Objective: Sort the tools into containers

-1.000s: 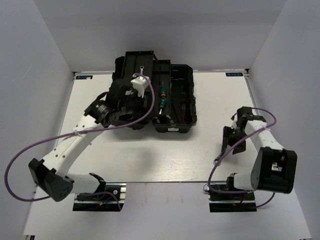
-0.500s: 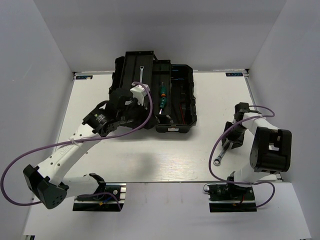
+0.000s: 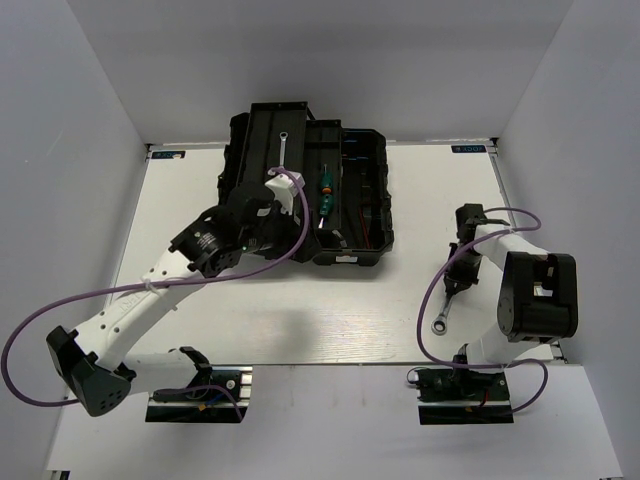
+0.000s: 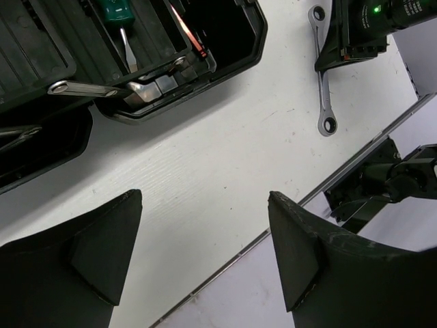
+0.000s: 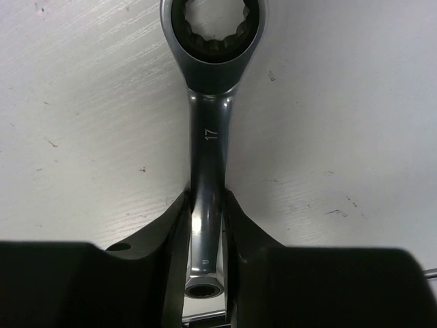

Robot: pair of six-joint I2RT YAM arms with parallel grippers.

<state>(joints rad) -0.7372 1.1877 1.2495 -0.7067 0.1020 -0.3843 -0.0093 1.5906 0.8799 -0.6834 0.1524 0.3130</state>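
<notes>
Near the right edge, the right gripper (image 5: 205,215) seemingly pinches the larger wrench (image 5: 208,130) mid-shank. Lift it level, without twisting. Meanwhile the left gripper (image 4: 203,219) hangs spread, empty.

Numeral "17", stamped on the shank of the silver wrench (image 5: 207,157), just below its ring end; no other marking is legible.

The large silver wrench (image 5: 207,130), stamped "17", lies flat on the table (image 3: 330,310), its shank clasped by the right gripper (image 5: 207,205). A green-handled screwdriver (image 3: 325,192) lies inside the black toolbox (image 3: 375,200). A small silver wrench (image 4: 95,89) lies inside the toolbox, toward its far side.
</notes>
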